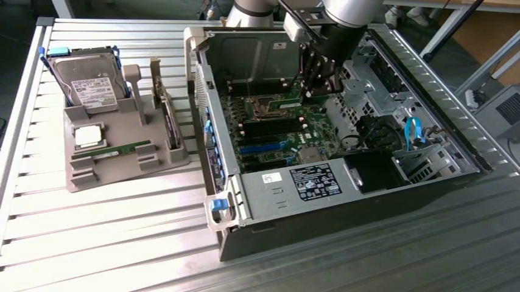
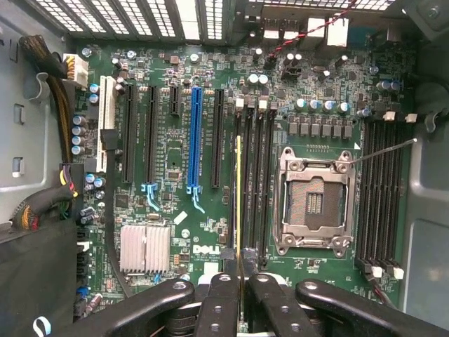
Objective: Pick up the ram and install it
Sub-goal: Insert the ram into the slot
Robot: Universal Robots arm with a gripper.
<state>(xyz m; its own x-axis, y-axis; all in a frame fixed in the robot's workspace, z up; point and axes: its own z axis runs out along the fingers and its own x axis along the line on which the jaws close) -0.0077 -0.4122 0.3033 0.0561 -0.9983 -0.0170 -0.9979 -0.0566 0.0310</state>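
Wrist view: the pincer is pressed together on the ram, pinching its upper edge. The ram hangs edge-on above the black memory slots on the motherboard, just beside the empty processor socket. Exterior view: the pincer reaches down into the open computer case, which lies on a ribbed metal tabletop. A grey parts tray holding a hard drive sits at the exterior view's left.

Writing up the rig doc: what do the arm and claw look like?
Arm: rounded light silver-grey tube segments. A black wrist block hangs below it, ending in the claw, which is matte black, with curved, thick linkage arms held by round pivot bolts and narrow, straight fingers. No markings readable.
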